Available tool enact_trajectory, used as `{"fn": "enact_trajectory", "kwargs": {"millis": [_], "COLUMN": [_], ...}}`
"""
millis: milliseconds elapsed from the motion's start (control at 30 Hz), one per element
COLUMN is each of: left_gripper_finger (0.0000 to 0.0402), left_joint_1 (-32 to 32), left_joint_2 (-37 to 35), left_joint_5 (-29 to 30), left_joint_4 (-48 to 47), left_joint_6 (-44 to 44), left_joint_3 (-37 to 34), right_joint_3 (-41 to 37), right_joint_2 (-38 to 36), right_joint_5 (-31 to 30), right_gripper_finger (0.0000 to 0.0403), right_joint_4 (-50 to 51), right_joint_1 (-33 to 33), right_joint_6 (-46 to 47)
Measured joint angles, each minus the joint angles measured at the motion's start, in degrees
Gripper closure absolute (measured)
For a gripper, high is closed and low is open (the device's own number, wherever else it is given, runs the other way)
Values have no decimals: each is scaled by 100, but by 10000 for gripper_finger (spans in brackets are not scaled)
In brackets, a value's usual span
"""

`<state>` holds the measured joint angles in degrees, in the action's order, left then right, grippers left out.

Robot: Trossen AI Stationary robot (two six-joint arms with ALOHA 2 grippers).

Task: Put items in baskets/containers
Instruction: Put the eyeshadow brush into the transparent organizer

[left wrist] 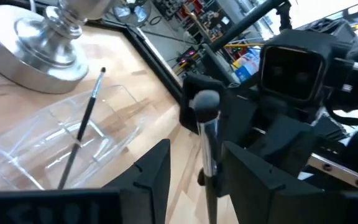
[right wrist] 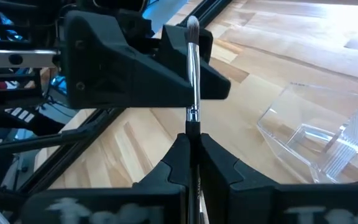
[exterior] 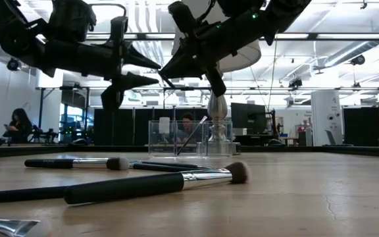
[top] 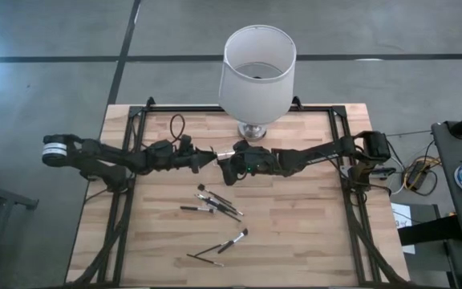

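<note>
Right gripper (right wrist: 191, 149) clamped on brush (right wrist: 192, 81) at frame center, left gripper (left wrist: 194, 168) parted around its metal ferrule, clear holder (right wrist: 319, 134) beside.

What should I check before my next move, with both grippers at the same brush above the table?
1. Right gripper shut on the held brush: ok.
2. Held brush lies between the left gripper's fingers: ok.
3. Left gripper closed on that brush: not ok, a gap shows on each side.
4. Clear holder upright on the table, with one standing brush leaning in it: ok.
5. Room between the lamp base and the holder: cannot tell.
6. All brushes put away: not ok, loose brushes lie on the table.
</note>
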<state>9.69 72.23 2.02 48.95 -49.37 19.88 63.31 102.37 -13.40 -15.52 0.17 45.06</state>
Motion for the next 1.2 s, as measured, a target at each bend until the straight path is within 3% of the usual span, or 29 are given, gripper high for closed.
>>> {"fn": "enact_trajectory", "kwargs": {"millis": [500,800,1033,1200], "left_gripper_finger": [384,390,390,390], "left_joint_1": [2,9,148,148], "left_joint_2": [4,11,-108,-243], "left_joint_5": [-63,82,433,818], "left_joint_4": [32,-119,-357,-1645], "left_joint_6": [462,937,1843,3248], "left_joint_3": [76,156,465,1024], "right_joint_3": [-1,-2,0,-4], "right_joint_2": [-2,-10,-534,-1111], "right_joint_5": [53,5,-353,-829], "right_gripper_finger": [391,392,391,390], "right_joint_4": [7,42,1078,2007], "right_joint_1": [-48,-80,-139,-157], "right_joint_6": [-43,-228,-688,-1011]}}
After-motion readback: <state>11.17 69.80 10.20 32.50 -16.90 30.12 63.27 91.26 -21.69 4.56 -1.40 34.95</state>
